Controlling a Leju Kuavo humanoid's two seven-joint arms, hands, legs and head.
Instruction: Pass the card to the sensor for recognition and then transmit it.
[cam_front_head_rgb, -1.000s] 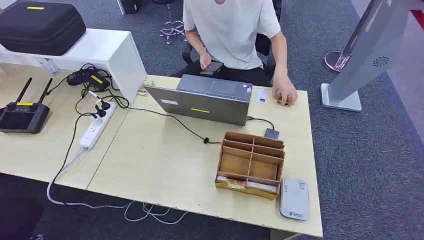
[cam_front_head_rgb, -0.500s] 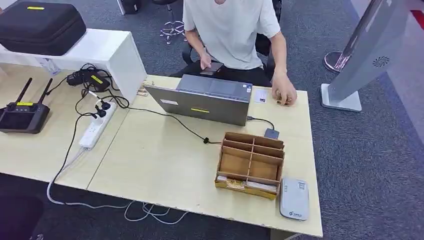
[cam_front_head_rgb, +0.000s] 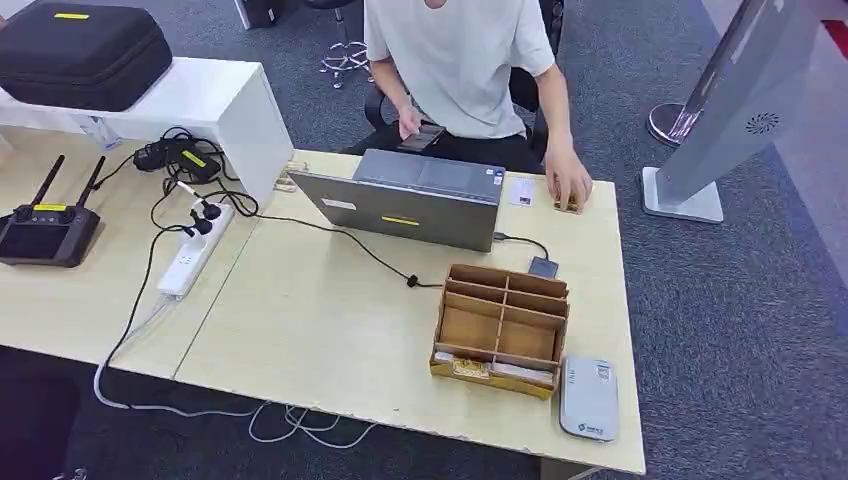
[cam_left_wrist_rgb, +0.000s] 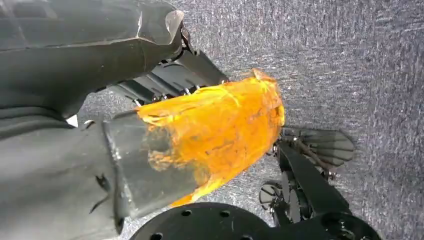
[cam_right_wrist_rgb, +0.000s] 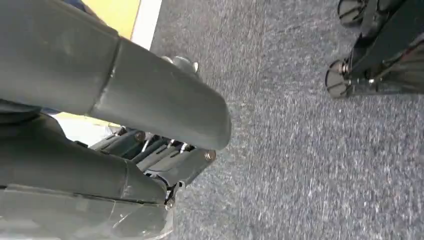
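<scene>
On the light wooden tabletop (cam_front_head_rgb: 330, 330), a small white card (cam_front_head_rgb: 521, 191) lies flat near the far edge, just beside the right end of an open grey laptop (cam_front_head_rgb: 415, 205). A person in a white shirt (cam_front_head_rgb: 460, 60) sits behind that far edge; one of the person's hands (cam_front_head_rgb: 568, 185) rests on the tabletop just right of the card, over a small object that cannot be made out, and the other holds a dark phone (cam_front_head_rgb: 422, 135) near the lap. The grey card sensor (cam_front_head_rgb: 587, 397) lies flat at the near right corner, just beside a brown cardboard organiser (cam_front_head_rgb: 502, 328) divided into compartments. A small dark square device (cam_front_head_rgb: 543, 267) sits between the laptop and the organiser, joined to the laptop by a cable. Toward the left edge are a white power strip (cam_front_head_rgb: 192, 255) with plugs and a black controller with two antennas (cam_front_head_rgb: 45, 230), and a black case (cam_front_head_rgb: 80, 50) rests on a white shelf (cam_front_head_rgb: 225, 100) at the far left corner. The left hand (cam_left_wrist_rgb: 165, 95) hangs over grey carpet, its thumb wrapped in orange and nothing visible in its grasp, though how far the fingers are spread cannot be told. The right hand (cam_right_wrist_rgb: 155, 145) likewise hangs above the carpet, fingers partly curled and holding nothing visible; its exact spread cannot be told.
</scene>
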